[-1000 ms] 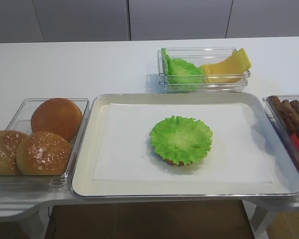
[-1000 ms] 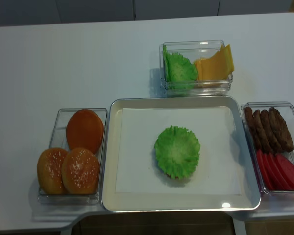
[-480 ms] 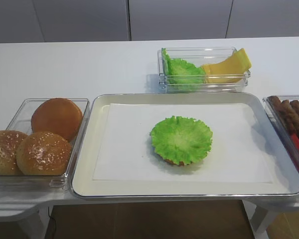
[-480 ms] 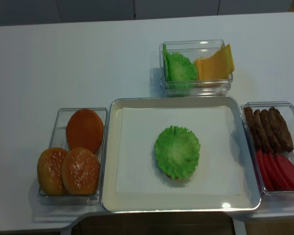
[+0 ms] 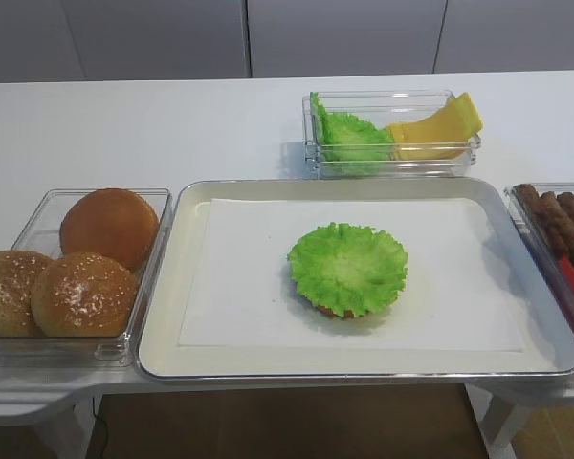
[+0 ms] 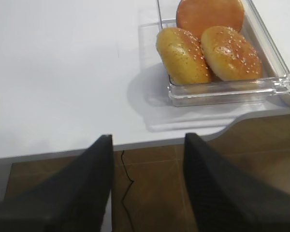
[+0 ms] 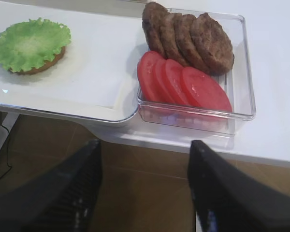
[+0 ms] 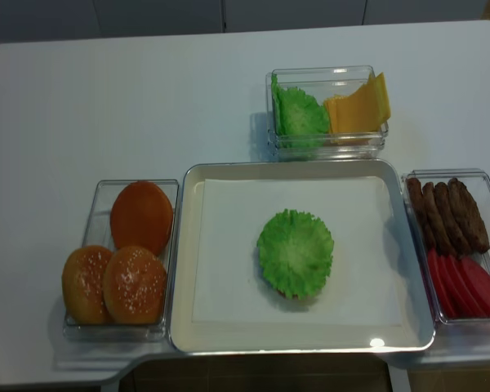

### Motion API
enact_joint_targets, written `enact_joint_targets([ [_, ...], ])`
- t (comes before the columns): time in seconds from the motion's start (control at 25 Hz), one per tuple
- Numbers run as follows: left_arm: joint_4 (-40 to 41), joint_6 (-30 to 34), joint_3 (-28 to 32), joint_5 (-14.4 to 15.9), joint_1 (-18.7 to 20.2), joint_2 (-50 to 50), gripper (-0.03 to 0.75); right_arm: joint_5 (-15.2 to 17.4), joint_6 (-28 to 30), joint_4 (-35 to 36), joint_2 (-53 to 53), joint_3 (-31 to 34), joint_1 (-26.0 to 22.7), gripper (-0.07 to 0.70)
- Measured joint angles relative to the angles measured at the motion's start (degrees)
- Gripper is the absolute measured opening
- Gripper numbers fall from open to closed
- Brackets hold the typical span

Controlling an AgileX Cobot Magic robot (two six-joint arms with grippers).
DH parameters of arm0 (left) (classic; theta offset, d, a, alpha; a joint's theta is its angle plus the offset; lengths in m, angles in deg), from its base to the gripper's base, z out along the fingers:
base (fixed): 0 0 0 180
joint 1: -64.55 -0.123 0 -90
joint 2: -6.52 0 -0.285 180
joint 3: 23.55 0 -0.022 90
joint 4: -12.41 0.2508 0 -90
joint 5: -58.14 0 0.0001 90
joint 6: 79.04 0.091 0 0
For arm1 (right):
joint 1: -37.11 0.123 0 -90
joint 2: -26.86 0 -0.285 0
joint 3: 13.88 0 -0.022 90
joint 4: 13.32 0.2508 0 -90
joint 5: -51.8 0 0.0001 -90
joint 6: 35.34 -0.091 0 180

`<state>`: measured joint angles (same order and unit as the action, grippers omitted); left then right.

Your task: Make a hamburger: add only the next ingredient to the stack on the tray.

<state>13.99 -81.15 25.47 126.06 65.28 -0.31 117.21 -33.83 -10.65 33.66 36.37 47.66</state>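
So the lettuce leaf point(image 5: 348, 268) is sitting right on top of the bun bottom point(image 7: 41, 67), pretty much dead centre of the silver tray point(image 5: 163, 316) with its white paper liner point(image 5: 239, 277); only a sliver of bun rim peeks out at the leaf's 6 o'clock edge. Right pincer point(image 7: 145, 186) hangs off the counter point(image 8: 131, 106) edge, jaws spread wide, holding nothing, with the tub of tomato slices point(image 7: 183, 84) and patties point(image 7: 188, 41) at its 12 o'clock. Left pincer point(image 6: 147, 181) is also gaping and empty, sesame buns point(image 6: 203, 53) up around 1 o'clock.
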Motion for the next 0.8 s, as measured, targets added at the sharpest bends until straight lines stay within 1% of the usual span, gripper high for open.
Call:
enact_joint_targets([
  [0.44,0.00,0.00,0.00,0.00,0.00,0.00,0.351,-0.12,0.03,0.00,0.00,0.00,0.00,0.429],
  [0.64,0.00,0.00,0.00,0.00,0.00,0.00,0.351,-0.12,0.03,0.00,0.00,0.00,-3.90,0.429],
  [0.8,0.00,0.00,0.00,0.00,0.00,0.00,0.351,-0.12,0.13,0.00,0.00,0.00,-4.46,0.429],
])
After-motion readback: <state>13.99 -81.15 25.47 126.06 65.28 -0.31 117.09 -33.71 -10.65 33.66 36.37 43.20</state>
